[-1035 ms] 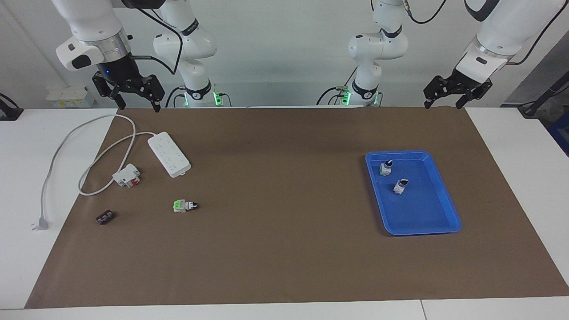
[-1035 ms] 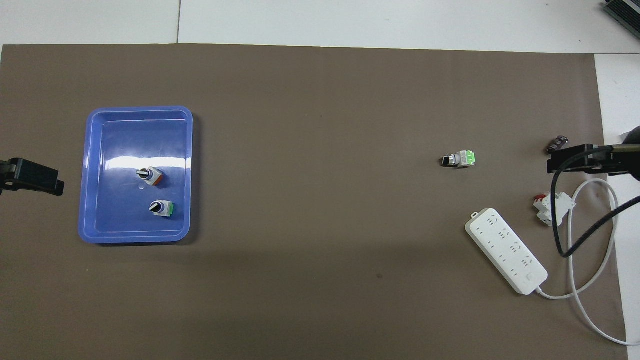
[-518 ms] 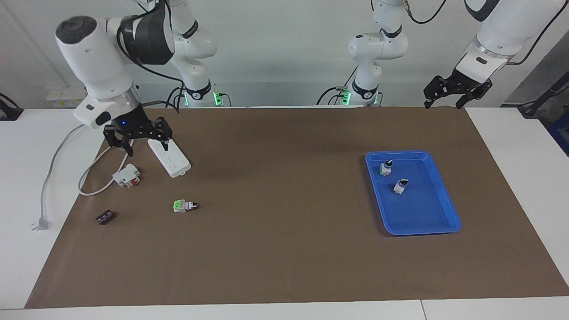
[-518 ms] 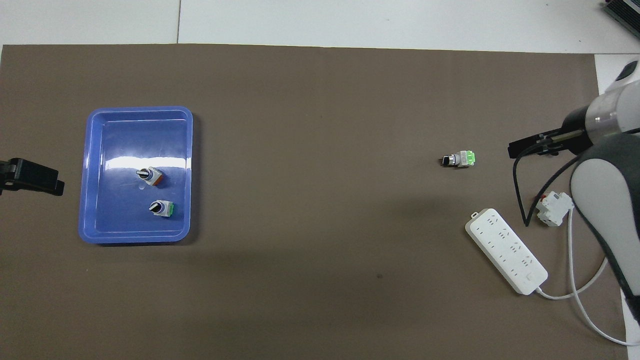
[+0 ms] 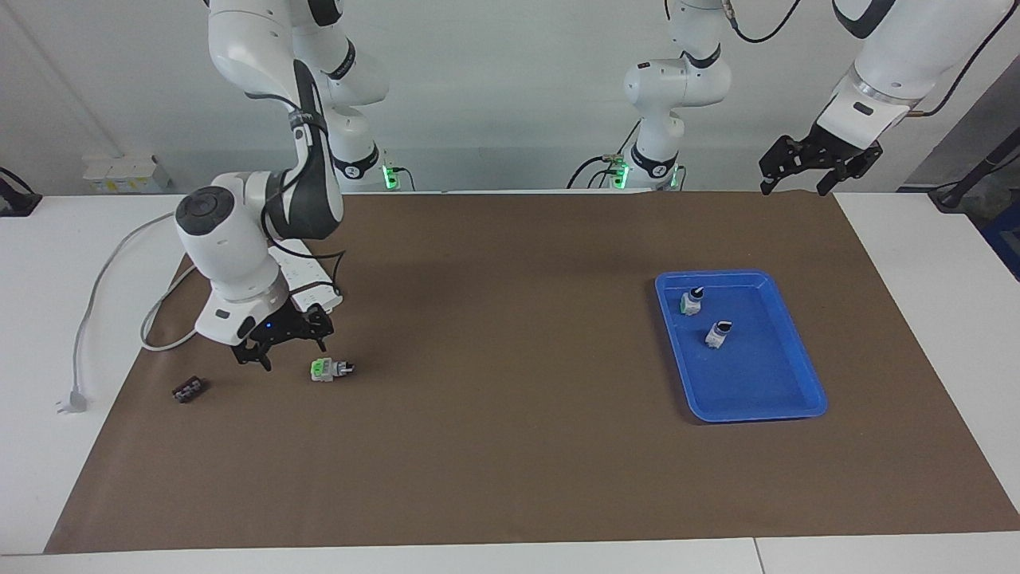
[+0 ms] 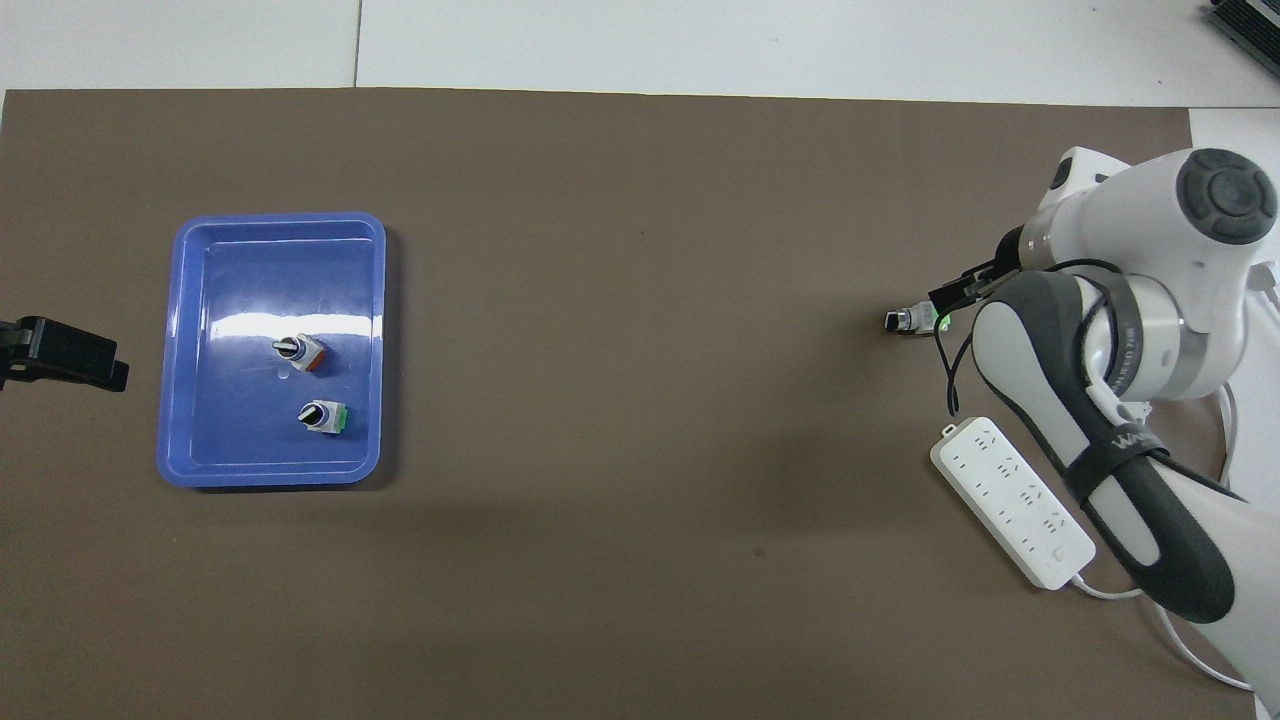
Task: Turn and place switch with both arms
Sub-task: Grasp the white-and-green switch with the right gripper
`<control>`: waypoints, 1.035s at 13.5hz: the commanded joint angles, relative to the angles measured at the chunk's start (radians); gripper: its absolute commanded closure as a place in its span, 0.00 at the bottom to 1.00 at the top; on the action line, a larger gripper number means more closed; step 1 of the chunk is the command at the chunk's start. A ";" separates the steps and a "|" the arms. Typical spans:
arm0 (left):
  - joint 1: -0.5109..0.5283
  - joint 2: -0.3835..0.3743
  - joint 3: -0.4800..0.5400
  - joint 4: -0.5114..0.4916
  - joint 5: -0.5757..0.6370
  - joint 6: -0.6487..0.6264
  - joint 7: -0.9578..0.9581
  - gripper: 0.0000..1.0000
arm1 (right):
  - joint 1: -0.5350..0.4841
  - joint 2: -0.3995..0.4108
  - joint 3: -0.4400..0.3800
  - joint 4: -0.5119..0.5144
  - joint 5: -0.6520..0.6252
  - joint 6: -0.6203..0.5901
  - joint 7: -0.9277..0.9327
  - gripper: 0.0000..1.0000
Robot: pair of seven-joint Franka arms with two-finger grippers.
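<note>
While your left claw (image 5: 806, 177) waits, open and empty, your right claw (image 5: 280, 344) hangs open and empty just beside the switch (image 5: 331, 369), not touching it.

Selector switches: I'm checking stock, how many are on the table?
3. Two stand in the blue tray: one, another. The third lies on the brown mat beside the right gripper.
</note>
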 commanded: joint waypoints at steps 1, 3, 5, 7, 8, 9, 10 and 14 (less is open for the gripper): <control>0.008 -0.026 -0.005 -0.028 0.013 0.000 -0.002 0.00 | -0.005 0.015 0.001 -0.053 0.019 0.061 -0.269 0.00; 0.008 -0.026 -0.005 -0.028 0.013 0.000 -0.002 0.00 | -0.004 0.021 0.001 -0.087 0.020 0.083 -0.433 0.00; 0.008 -0.026 -0.006 -0.028 0.013 0.000 -0.002 0.00 | -0.010 0.030 0.001 -0.116 0.095 0.130 -0.577 0.00; 0.008 -0.026 -0.005 -0.028 0.013 0.000 -0.002 0.00 | -0.016 0.058 0.001 -0.116 0.176 0.152 -0.718 0.02; 0.008 -0.026 -0.005 -0.028 0.013 0.000 -0.002 0.00 | -0.018 0.065 0.001 -0.115 0.187 0.169 -0.754 0.10; 0.008 -0.026 -0.006 -0.028 0.013 0.000 -0.002 0.00 | -0.018 0.065 0.001 -0.109 0.187 0.172 -0.765 0.25; 0.008 -0.026 -0.005 -0.028 0.013 0.000 -0.002 0.00 | -0.019 0.065 0.001 -0.104 0.187 0.166 -0.768 0.67; 0.008 -0.026 -0.006 -0.028 0.013 0.000 -0.002 0.00 | -0.005 0.061 0.001 -0.064 0.187 0.045 -0.757 1.00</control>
